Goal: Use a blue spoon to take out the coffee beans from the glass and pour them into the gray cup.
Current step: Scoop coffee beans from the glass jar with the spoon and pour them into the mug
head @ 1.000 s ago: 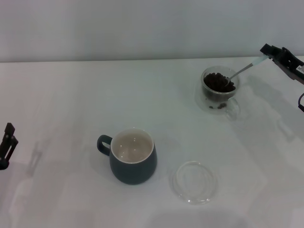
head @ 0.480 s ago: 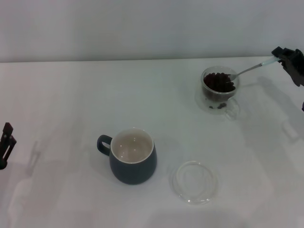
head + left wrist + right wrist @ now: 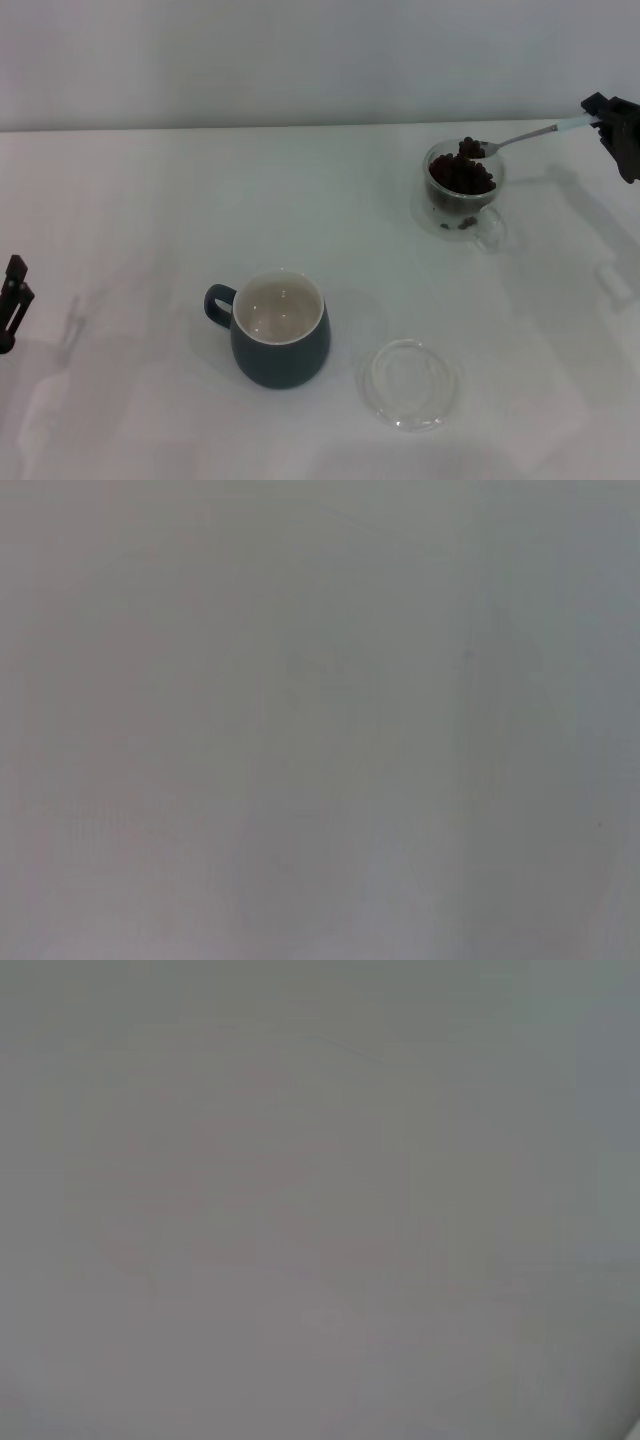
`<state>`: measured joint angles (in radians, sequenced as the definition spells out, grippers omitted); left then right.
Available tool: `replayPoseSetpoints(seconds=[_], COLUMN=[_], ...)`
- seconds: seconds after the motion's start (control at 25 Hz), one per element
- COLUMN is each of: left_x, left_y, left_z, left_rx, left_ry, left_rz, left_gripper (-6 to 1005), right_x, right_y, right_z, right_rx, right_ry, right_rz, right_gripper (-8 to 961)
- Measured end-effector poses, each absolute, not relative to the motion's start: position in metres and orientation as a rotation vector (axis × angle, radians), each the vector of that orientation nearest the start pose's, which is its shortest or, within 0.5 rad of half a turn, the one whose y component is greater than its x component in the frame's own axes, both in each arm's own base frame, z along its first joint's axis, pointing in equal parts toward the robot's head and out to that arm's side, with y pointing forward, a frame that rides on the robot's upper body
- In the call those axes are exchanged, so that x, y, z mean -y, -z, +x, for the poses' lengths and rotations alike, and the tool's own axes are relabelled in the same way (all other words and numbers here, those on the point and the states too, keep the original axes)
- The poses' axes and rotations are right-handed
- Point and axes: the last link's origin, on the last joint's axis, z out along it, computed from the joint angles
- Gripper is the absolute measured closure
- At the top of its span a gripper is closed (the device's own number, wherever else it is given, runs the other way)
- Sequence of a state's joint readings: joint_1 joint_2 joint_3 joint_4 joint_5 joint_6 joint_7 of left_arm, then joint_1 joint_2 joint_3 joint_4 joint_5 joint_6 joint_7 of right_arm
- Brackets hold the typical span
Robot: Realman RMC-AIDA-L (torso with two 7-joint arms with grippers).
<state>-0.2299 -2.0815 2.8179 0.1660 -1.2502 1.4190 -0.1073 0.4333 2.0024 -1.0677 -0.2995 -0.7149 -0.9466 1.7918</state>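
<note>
Spoon (image 3: 515, 139) in right tool (image 3: 603, 118) — beans (image 3: 462, 172) aboard, above glass (image 3: 463, 190)

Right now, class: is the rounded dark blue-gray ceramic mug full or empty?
Empty: the mug shows only its bare cream-white inside, no beans.

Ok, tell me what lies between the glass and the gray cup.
Nothing: in the head view, bare white table runs from the glass to the gray cup. The clear saucer sits off that line.
</note>
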Motion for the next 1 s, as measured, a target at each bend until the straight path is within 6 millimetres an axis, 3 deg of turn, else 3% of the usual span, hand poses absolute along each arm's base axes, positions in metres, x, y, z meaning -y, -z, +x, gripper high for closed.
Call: replayPoseSetpoints(seconds=[0.24, 0.8, 1.0], left_x=[-0.243, -0.246, -0.246], left_y=[0.024, 0.024, 0.024], left_z=[-0.353, -0.351, -0.351], left_rx=[0.511, 0.505, 0.505], left_ry=[0.706, 0.707, 0.707], left_rz=[-1.603, -1.608, -1.608], left_gripper=[197, 197, 197], right_x=[-0.364, -0.351, -0.345], right_y=[-0.032, 0.031, 0.042], right_z=[0.334, 0.265, 0.258], right_rx=[-1.675, -1.805, -1.760], right_ry=[-1.426, -1.357, -1.319], right_rz=[-1.376, -1.903, -1.996], right_gripper=[744, 727, 721])
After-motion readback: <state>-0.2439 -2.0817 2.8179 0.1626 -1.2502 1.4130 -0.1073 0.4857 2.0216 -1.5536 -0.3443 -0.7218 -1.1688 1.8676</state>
